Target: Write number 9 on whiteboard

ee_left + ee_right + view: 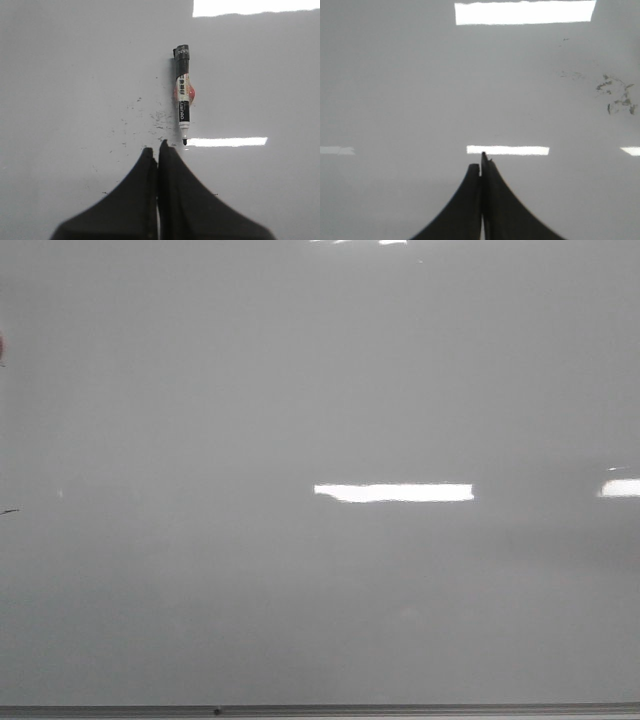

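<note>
The whiteboard (300, 390) fills the front view as a glossy grey surface with a thin grey frame along its near edge; no number 9 shows on it in any view. In the left wrist view a black-and-white marker (183, 95) lies flat on the whiteboard (65, 75), uncapped tip pointing toward my left gripper (156, 150), which is shut and empty just short of that tip. My right gripper (480, 165) is shut with nothing in it above bare whiteboard (395, 90). Neither gripper appears in the front view.
Small black ink specks (145, 117) are scattered on the board beside the marker. A patch of faint smudges (616, 95) marks the board in the right wrist view. Bright rectangular light reflections (393, 492) lie across the surface. A tiny dark mark (8, 511) sits at the front view's left edge.
</note>
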`<state>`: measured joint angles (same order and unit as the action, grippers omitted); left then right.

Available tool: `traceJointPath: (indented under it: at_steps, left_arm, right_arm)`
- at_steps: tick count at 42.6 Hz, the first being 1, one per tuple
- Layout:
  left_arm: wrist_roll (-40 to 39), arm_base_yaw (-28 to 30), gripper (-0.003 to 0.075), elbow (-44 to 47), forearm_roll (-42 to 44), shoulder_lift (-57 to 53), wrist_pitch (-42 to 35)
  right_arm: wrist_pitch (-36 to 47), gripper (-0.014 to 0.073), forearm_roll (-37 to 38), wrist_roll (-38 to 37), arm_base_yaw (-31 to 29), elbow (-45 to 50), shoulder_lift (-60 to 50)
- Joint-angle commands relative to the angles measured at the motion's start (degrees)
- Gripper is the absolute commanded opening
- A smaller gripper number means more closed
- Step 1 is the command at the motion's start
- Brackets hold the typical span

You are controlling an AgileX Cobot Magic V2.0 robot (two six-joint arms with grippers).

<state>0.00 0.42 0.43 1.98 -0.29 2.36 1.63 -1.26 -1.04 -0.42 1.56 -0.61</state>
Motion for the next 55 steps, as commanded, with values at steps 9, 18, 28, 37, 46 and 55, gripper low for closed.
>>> traceJointPath:
  at_steps: [9,18,28,37,46,55]
  left_arm:
    - [0.0,-0.3,-0.0019,0.0,-0.6,-1.1,-4.7]
    - [0.0,-0.3,-0.0019,0.0,-0.6,-1.1,-4.7]
    - [0.0,-0.3,-0.0019,0.0,-0.6,-1.1,-4.7]
    - [0.0,-0.3,-0.0019,0.0,-0.6,-1.1,-4.8]
    - [-0.3,-0.4,-0.0019,-1.6,-1.1,-1.1,-11.6]
    - [-0.4,-0.4,-0.0019,-12.6,-1.4,0.3,-4.0]
  right_arm:
    - [4.7,-0.0068,-0.2,0.1,0.1,-0.2,-1.0]
    - [4.7,-0.0068,-0.2,0.1,0.1,-0.2,-1.0]
    - [4.7,-0.0068,-0.2,0.1,0.1,-0.2,-1.0]
    - [5.6,-0.0068,-0.2,0.1,0.1,-0.3,-1.0]
    - [5.1,-0.0068,-0.2,0.1,0.1,-2.7,-1.0]
    - [-4.8,-0.0068,1.3,0.2,0.1,-12.3,-0.4]
